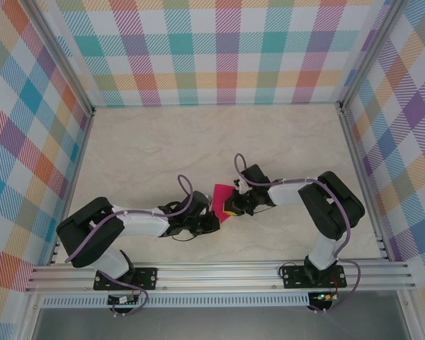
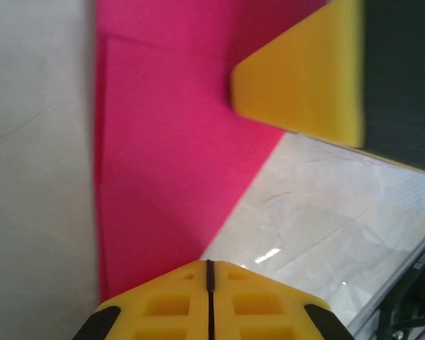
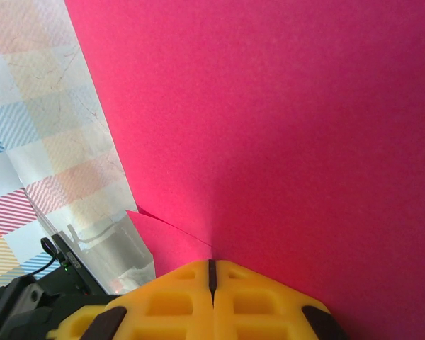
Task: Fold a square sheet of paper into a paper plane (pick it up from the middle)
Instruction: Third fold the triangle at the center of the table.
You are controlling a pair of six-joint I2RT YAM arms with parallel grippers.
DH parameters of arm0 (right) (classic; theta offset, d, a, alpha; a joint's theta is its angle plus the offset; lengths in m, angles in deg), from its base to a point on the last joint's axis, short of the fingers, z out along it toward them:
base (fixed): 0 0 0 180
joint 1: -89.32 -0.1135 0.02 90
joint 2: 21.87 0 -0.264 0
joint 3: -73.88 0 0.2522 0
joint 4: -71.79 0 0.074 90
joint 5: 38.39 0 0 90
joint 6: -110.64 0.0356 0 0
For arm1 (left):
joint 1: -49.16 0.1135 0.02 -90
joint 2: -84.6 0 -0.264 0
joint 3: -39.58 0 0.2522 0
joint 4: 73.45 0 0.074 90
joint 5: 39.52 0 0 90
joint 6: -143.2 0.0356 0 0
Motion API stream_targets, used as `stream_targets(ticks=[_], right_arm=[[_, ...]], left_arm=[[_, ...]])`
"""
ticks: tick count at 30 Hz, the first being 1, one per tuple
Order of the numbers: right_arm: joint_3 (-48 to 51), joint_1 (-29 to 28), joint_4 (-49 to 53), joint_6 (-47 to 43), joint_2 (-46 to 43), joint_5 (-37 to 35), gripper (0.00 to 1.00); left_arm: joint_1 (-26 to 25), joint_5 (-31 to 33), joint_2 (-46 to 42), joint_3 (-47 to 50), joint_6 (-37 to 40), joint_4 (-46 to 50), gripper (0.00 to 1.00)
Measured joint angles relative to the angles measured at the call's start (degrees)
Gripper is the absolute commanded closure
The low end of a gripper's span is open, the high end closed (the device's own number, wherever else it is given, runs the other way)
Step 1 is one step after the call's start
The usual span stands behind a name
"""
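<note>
Matt magenta paper (image 1: 220, 193); glossy marble-look table (image 1: 163, 145).

The square sheet of paper (image 1: 220, 203) is plain bright magenta-pink and unmarked. The left gripper (image 2: 210, 268) and right gripper (image 3: 212, 268) have yellow fingers, a black seam line between them and black trim at the lower sides. The arms (image 1: 138, 223) have white links and black joints. The cables (image 1: 76, 251) are purple. The table (image 1: 170, 142) is pale cream with faint marble veining. The walls (image 1: 227, 49) carry a plaid of teal, orange, purple, pink and yellow-green bands, diagonally hatched, on white. The frame rails (image 1: 219, 276) are bare silver metal
</note>
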Motion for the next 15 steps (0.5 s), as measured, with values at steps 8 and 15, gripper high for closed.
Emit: stream_targets(ticks=[8, 15], right_arm=[[-0.2, 0.0, 0.5, 0.0, 0.0, -0.2, 1.0], [0.4, 0.0, -0.5, 0.4, -0.2, -0.2, 1.0]], left_arm=[[0.4, 1.0, -2.7, 0.2, -0.2, 3.0, 0.94], [0.4, 2.7, -11.0, 1.7, -0.1, 4.7, 0.92]])
